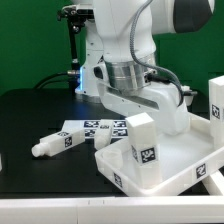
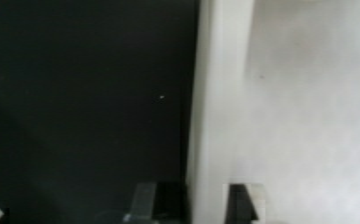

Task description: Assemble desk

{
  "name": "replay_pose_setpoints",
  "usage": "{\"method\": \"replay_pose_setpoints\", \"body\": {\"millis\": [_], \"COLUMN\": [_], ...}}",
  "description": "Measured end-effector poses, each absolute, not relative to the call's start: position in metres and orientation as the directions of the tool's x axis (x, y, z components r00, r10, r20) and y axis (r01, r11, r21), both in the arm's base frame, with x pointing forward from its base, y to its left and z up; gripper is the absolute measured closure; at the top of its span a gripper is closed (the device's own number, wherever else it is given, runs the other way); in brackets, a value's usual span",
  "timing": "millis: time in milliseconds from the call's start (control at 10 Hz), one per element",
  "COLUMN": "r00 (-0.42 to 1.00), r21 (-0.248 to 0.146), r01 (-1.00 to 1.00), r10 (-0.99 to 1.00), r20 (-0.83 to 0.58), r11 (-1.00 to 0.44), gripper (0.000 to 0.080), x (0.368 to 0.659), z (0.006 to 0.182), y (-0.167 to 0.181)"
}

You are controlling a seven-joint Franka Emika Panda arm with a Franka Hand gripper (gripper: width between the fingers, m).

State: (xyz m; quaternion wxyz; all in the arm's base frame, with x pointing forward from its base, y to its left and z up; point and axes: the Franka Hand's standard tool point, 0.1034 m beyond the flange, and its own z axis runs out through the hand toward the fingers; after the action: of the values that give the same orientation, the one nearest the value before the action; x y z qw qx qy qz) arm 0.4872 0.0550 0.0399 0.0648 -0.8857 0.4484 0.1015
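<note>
"On the black table (image 1: pixel 30 115), where does the desk panel (image 1: pixel 180 160) sit relative to the end effector (image 2: pixel 196 200)?"

"Right beneath it, toward the exterior view's right. The wrist view looks along the panel's rim (image 2: pixel 218 100). It is a long white strip with dark table on one side and the panel's pale floor on the other."

"Is the end effector released or gripping?"

"Clenched. Its two dark fingers (image 2: pixel 147 200) stand on either side of that rim, one on the table side and one on the inner side, pinching it between them."

"Does the outside camera show the same thing?"

"Hardly. The white arm (image 1: pixel 125 40) comes down behind an upright leg (image 1: pixel 143 140) at the panel's near side, and that leg hides the fingertips."

"What else belongs to the desk?"

"A second leg (image 1: pixel 214 100) stands upright at the exterior view's right edge, cut off by the frame. Loose legs (image 1: pixel 60 141) lie on the table to the exterior view's left of the panel, close together and clear of the end effector."

"Any labels or writing?"

"Only square black-and-white tags (image 1: pixel 146 154). One is on the upright leg's near face, one is on the second leg, and there are several on the lying legs. They show blocky patterns, and I cannot read any letters or brand on them."
</note>
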Motion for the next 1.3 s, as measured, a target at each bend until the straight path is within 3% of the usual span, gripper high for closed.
{"method": "replay_pose_setpoints", "body": {"millis": [100, 200, 300, 500, 700, 900, 1100, 1300], "r00": [0.607, 0.747, 0.866, 0.953, 0.973, 0.991, 0.881, 0.802], "r21": [-0.031, -0.038, -0.071, -0.096, -0.103, -0.124, -0.115, -0.097], "r01": [-0.785, -0.652, -0.487, -0.281, -0.198, 0.092, 0.467, 0.591], "r10": [-0.759, -0.633, -0.471, -0.265, -0.182, 0.103, 0.473, 0.596], "r20": [-0.236, -0.202, -0.167, -0.15, -0.145, -0.09, -0.023, -0.029], "r11": [-0.619, -0.758, -0.87, -0.955, -0.975, -0.988, -0.877, -0.801], "gripper": [0.0744, 0.0744, 0.0744, 0.0744, 0.0744, 0.0744, 0.0744, 0.0744], "x": [0.487, 0.491, 0.498, 0.502, 0.501, 0.512, 0.541, 0.544], "z": [0.04, 0.05, 0.063, 0.066, 0.064, 0.069, 0.077, 0.075], "y": [0.055, 0.054, 0.049, 0.043, 0.042, 0.03, 0.013, 0.017]}}
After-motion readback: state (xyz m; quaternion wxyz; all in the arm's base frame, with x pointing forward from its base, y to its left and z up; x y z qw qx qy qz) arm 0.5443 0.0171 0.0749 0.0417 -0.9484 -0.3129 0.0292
